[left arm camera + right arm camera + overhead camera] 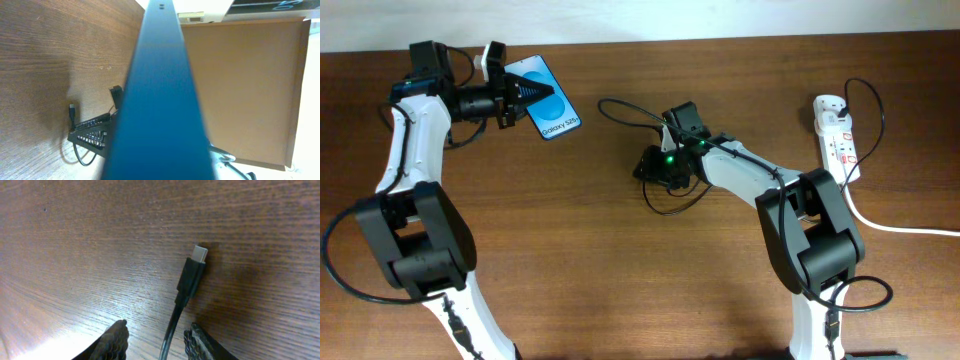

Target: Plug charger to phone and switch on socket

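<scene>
The phone (160, 100) fills the left wrist view edge-on, clamped in the left end effector (515, 92) at the far left of the table (620, 290). The socket (836, 135) lies well apart, at the right edge. Mid-table, the right end effector (157, 345) stands apart astride the charger (191, 277), which lies flat on the wood. The step in hand looks like grasping the charger. Next, close just behind its tip, then line it up with the phone.

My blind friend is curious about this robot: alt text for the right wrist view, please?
A black charger cable ends in a small plug with a silver tip, lying flat on a wooden table. The cable runs between the right gripper's two open fingers at the bottom edge.
</scene>
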Controlling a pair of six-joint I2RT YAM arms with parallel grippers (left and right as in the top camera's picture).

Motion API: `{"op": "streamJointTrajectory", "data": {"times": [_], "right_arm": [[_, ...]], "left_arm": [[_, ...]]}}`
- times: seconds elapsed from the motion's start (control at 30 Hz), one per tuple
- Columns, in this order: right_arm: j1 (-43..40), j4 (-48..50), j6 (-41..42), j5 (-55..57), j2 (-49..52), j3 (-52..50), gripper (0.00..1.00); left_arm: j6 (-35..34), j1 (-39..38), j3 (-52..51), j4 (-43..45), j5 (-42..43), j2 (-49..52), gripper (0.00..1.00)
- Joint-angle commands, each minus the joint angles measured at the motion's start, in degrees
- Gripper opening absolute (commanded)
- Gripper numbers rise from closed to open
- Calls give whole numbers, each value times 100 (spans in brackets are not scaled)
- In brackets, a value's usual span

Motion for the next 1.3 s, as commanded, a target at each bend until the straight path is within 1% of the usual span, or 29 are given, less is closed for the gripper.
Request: {"op": "streamJointTrajectory", "data": {"times": [0.0, 0.23, 0.3, 0.37, 0.43, 0.57, 0.63, 0.73, 0.77, 0.8, 0.9, 0.97, 1.07, 1.13, 1.27], "right_arm": [[42, 85, 179, -46, 199, 39, 42], [42, 195, 221, -48, 293, 39, 41], [42, 210, 216, -46, 293, 39, 34], [42, 210, 146, -46, 293, 39, 21], [42, 208, 55, -46, 293, 39, 12], [24, 212, -28, -72, 251, 39, 4], [7, 260, -621, -415, 57, 59, 4], [-70, 245, -1287, -855, -393, 68, 4], [-127, 201, -1687, -1182, -695, 68, 4], [-162, 157, -1921, -1419, -892, 68, 4], [-247, -188, -2529, -2070, -1532, 68, 4], [-256, -634, -2927, -2328, -1941, 68, 4], [-254, -1325, -3300, -2350, -2306, 66, 4], [-251, -1777, -3311, -2391, -2437, 66, 4], [-90, -2229, -3497, -2708, -2448, 26, 4]], "left_arm": [[114, 17, 4, -11, 232, 24, 0], [114, 17, 4, -13, 232, 24, 0], [116, 17, 4, -13, 232, 24, 0], [116, 17, 4, -15, 232, 24, 0], [116, 17, 4, -15, 232, 24, 0], [116, 17, 4, -15, 232, 24, 0], [116, 9, 4, -15, 234, 24, 0], [116, -28, 4, -15, 234, 24, 0], [116, -52, 4, -15, 234, 24, 0], [116, -81, 4, -15, 234, 24, 0], [116, -175, 4, -13, 234, 24, 0], [116, -254, 4, -13, 234, 24, 0], [116, -348, 4, -11, 238, 24, 0], [114, -402, 4, -11, 251, 24, 0], [114, -461, 4, -13, 304, 26, 0]]}}
